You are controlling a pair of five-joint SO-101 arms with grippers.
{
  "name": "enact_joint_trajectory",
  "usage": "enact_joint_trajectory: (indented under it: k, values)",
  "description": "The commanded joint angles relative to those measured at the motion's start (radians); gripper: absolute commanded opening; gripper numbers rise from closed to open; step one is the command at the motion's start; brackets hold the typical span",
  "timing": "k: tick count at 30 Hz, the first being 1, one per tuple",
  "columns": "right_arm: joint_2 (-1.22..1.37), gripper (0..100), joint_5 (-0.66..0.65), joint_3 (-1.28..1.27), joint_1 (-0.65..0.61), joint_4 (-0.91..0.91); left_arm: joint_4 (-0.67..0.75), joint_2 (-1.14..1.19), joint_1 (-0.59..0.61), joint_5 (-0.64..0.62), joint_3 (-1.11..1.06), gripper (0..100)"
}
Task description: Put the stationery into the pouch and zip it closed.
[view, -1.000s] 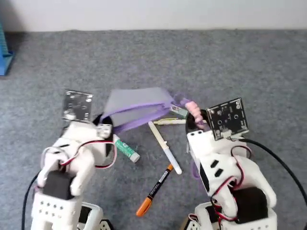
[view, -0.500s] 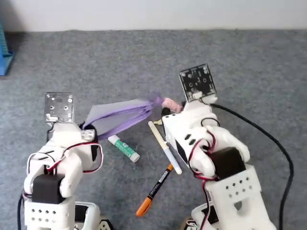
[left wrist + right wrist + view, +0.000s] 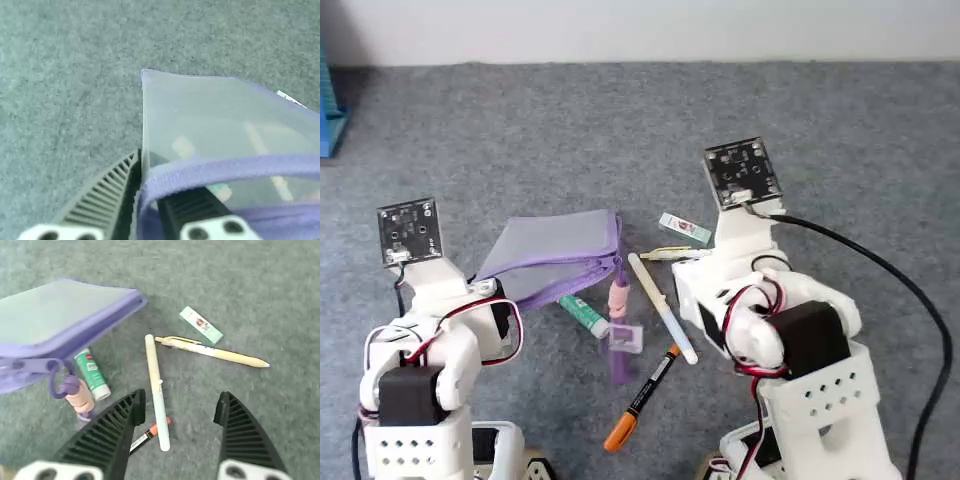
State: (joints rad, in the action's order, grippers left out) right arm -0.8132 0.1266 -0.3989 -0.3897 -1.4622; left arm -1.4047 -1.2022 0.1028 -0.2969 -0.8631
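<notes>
Covering the table, a grey felt-like mat (image 3: pixel 840 120) carries everything. Largest on it is the pouch (image 3: pixel 555 250), a flat lilac rectangle of translucent mesh with a darker purple zipper band, lying in front of the left arm. The left gripper (image 3: pixel 147 180) pinches the pouch's zipper edge between ribbed black fingers. The right gripper (image 3: pixel 181 397) hangs above the loose stationery with its fingers spread wide.

All the stationery lies on the mat outside the pouch, near its right end. There is a slim white pen (image 3: pixel 662 305) and a cream pen (image 3: pixel 670 254) tapering to a point. The marker (image 3: pixel 640 398) has an orange cap and a black barrel with illegible print. The stubby glue stick (image 3: pixel 585 313) has one end at the pouch's edge, and its green label is too small to read. The smaller pieces are a mint block eraser (image 3: pixel 684 229) and a pink beaded zipper charm (image 3: pixel 618 295).
</notes>
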Motion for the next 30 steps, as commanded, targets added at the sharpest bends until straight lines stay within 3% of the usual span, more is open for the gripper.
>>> enact_joint_trajectory:
  k: [1, 7, 20, 30]
  values:
    - [0.111, 23.1, 0.003, 0.015, 0.059, 0.033, -0.006, -0.020, 0.006, -0.021, 0.061, 1]
    - [0.412, 23.0, -0.080, 0.115, 0.097, 0.081, -0.015, -0.018, 0.005, -0.020, 0.053, 1]
    - [1.082, 23.1, -0.324, 0.612, 0.102, 0.071, -0.078, -0.018, 0.008, -0.018, 0.054, 1]
    - [1.460, 23.1, -0.523, 0.962, 0.150, 0.010, -0.083, -0.020, 0.008, -0.020, 0.059, 1]
